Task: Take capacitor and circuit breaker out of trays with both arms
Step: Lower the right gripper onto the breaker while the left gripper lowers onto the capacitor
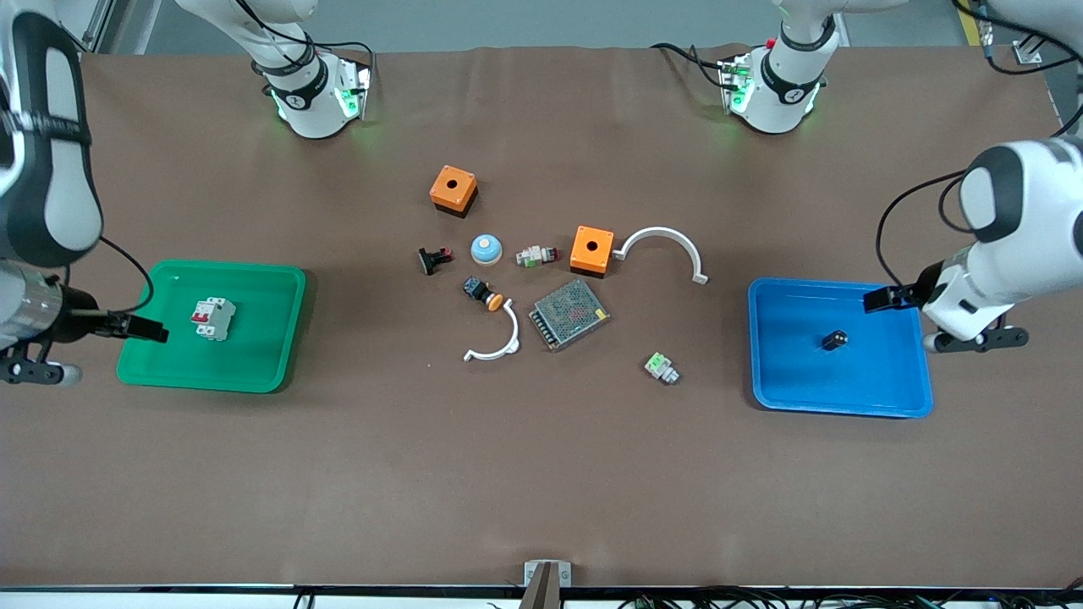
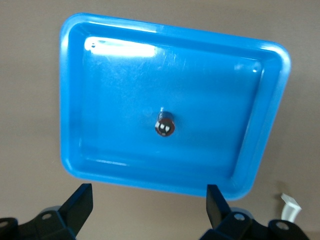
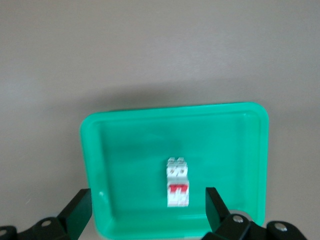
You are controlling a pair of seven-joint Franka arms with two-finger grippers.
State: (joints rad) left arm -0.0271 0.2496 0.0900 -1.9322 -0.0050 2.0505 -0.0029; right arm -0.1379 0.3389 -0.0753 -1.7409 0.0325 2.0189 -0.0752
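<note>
both pincers open over tray edges
left pincer (image 2: 150,205) above blue tray (image 1: 888,397) with capacitor (image 1: 834,339); right pincer (image 3: 148,207) above green tray (image 1: 254,372) with circuit breaker (image 1: 212,318).

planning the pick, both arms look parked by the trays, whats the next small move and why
Probably bring both open pincers in over their parts and lower them. The left pincer hangs at the blue tray rim, short of the capacitor; the right pincer hangs at the green tray edge, short of the circuit breaker. Neither part is touched yet.
</note>
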